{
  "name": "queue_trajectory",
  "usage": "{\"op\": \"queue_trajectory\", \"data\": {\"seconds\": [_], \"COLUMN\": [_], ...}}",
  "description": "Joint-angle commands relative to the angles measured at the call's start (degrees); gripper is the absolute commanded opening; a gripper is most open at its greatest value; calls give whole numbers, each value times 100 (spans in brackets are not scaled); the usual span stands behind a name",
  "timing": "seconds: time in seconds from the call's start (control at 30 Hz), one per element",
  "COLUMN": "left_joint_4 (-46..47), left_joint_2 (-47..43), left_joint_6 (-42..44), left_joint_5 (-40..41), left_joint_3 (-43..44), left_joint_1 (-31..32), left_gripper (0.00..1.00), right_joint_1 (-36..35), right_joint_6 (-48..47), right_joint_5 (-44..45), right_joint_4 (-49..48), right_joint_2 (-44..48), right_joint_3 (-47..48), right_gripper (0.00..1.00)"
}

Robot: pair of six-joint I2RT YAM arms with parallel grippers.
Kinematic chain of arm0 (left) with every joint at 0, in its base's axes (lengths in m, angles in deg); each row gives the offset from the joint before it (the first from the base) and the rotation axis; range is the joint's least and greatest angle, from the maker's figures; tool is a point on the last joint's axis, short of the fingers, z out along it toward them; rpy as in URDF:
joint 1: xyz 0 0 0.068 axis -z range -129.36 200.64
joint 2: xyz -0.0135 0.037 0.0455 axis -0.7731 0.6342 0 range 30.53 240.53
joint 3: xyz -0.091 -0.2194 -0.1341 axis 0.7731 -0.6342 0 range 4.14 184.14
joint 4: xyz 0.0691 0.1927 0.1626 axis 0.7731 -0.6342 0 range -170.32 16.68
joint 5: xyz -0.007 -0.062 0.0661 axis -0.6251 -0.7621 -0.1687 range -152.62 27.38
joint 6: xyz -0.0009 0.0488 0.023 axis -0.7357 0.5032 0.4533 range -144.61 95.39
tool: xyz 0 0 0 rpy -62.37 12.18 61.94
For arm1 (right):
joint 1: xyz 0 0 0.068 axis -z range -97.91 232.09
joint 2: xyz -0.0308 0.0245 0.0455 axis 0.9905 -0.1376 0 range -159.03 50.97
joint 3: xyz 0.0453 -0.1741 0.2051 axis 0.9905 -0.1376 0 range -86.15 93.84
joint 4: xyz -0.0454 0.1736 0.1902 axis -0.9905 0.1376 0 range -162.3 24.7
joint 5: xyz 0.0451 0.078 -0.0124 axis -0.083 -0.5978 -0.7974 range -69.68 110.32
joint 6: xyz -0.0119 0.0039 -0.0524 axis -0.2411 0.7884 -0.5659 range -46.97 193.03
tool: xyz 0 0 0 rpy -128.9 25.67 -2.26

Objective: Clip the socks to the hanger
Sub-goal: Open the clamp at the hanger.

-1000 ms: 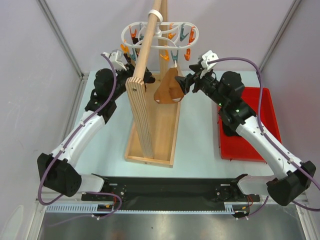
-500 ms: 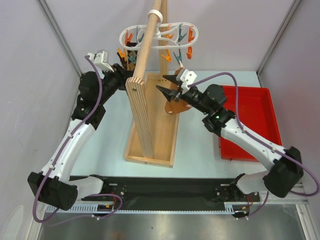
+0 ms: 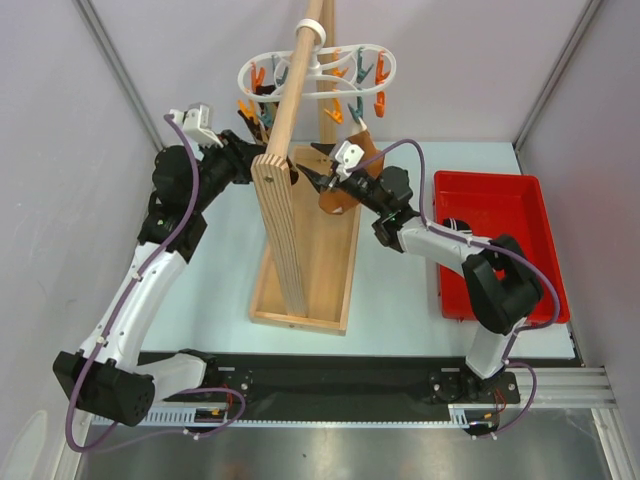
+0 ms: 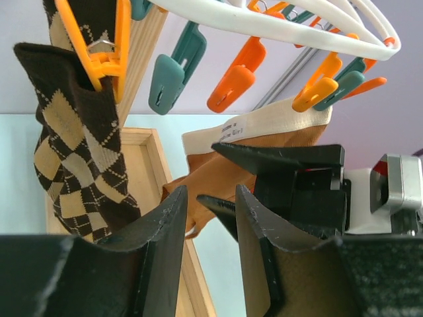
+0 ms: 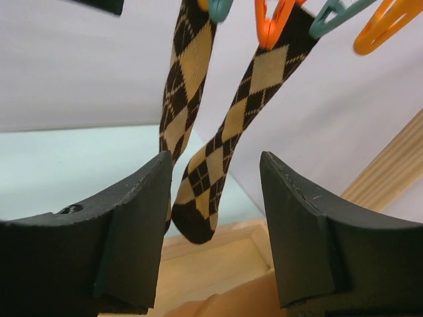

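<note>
The white hanger (image 3: 386, 68) hangs from the wooden pole with orange and teal pegs below its ring. In the left wrist view, a dark argyle sock (image 4: 73, 139) is clipped in an orange peg (image 4: 99, 53). The tan sock (image 4: 264, 132), with a cream cuff, hangs from pegs at the right. My left gripper (image 4: 208, 205) is open and empty, just left of the pole (image 3: 258, 150). My right gripper (image 3: 312, 166) is open beside the tan sock (image 3: 338, 200). In the right wrist view, two argyle socks (image 5: 218, 165) dangle beyond its jaws (image 5: 215, 178), with tan fabric low between the fingers.
The wooden pole stand (image 3: 300, 290) sits mid-table, and its slanted pole (image 3: 295, 90) runs between the two grippers. A red tray (image 3: 505, 225) lies at the right, under the right arm. Frame posts and grey walls close in the back corners.
The right arm has swung left from beside the tray to under the hanger, close to the pole. Its jaws have changed width. The left arm drew back to the left a little.
</note>
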Motion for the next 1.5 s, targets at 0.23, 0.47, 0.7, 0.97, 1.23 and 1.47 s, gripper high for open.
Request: {"op": "queue_trajectory", "data": {"seconds": [0.23, 0.47, 0.7, 0.97, 1.23, 1.47], "left_joint_4": [551, 569, 517, 481, 411, 533], "left_joint_2": [-3, -143, -223, -232, -319, -328], "left_joint_6": [-603, -788, -876, -1034, -1052, -1446], "left_joint_5": [-444, -418, -392, -392, -383, -313], "left_joint_3": [-190, -305, -305, -252, -234, -278], "left_joint_1": [-63, -54, -55, -55, -55, -63], "left_gripper": [39, 39, 40, 41, 41, 42], "right_joint_1": [-1, -18, -18, -62, -97, -150], "right_joint_6": [192, 297, 447, 587, 693, 737], "right_joint_5": [199, 331, 472, 437, 419, 419], "right_joint_4": [-1326, -1317, -1309, -1203, -1186, -1001], "right_joint_2": [-358, -718, -1034, -1289, -1351, -1149], "right_joint_3": [745, 1228, 1694, 2116, 2266, 2152], "right_gripper": [59, 58, 57, 50, 39, 18]}}
